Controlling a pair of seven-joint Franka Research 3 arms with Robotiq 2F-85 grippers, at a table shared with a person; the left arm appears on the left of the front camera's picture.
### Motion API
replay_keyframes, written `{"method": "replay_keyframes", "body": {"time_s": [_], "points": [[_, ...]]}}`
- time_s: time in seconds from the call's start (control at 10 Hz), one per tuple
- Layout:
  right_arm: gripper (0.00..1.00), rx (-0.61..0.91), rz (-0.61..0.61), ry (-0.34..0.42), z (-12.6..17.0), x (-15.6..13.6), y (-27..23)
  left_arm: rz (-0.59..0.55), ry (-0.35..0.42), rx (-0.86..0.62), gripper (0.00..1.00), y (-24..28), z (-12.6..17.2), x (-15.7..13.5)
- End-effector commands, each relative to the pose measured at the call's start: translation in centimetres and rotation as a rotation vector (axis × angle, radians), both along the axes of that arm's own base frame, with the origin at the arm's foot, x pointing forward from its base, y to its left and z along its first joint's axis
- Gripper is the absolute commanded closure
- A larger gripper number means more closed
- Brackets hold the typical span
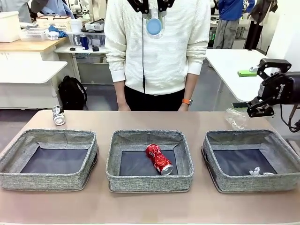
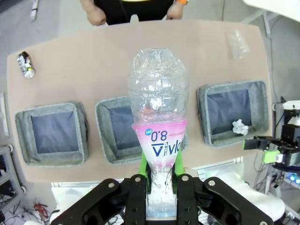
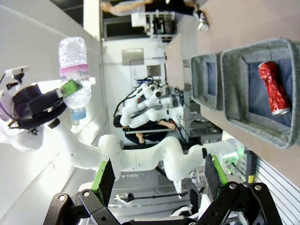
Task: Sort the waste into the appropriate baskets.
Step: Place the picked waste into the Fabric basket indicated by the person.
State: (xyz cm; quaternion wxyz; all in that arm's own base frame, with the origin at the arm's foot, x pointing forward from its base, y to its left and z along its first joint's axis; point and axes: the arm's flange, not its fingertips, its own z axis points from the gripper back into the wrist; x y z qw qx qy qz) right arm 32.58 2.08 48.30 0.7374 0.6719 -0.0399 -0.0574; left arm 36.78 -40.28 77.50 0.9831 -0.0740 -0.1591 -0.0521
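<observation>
left end effector (image 2: 159, 174) pinched the neck end of the clear plastic bottle with pink label (image 2: 158, 108), green pads pressed on both sides, bottle base pointing away from the wrist. in the left wrist view it hung high over the surface (image 2: 117, 56), roughly above the middle basket (image 2: 104, 136). right end effector (image 1: 256, 89) was spread wide, holding nothing – up at the right edge, above the far corner of the right basket (image 1: 248, 183). red can (image 1: 159, 159) lay on its side in the middle basket, small white scrap (image 1: 257, 171) in the right basket. left basket (image 1: 47, 180) showed just its dark base. dark can (image 1: 58, 115) was on the surface beyond the left basket – clear label-less bottle (image 1: 236, 118) lay on the surface behind the right basket. person (image 1: 157, 47) stood at the far side.
</observation>
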Motion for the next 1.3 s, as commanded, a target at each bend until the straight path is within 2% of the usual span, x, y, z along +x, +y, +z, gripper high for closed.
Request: {"method": "replay_keyframes", "body": {"time_s": [0.0,1.2], "points": [[0.00,0.018,-0.003,-0.001,0.30,0.05,0.01,0.004,-0.002,-0.009,0.78,0.39,0.13,-0.22],[0.00,0.018,-0.003,-0.001,0.30,0.05,0.01,0.004,-0.002,-0.009,0.78,0.39,0.13,-0.22]]}}
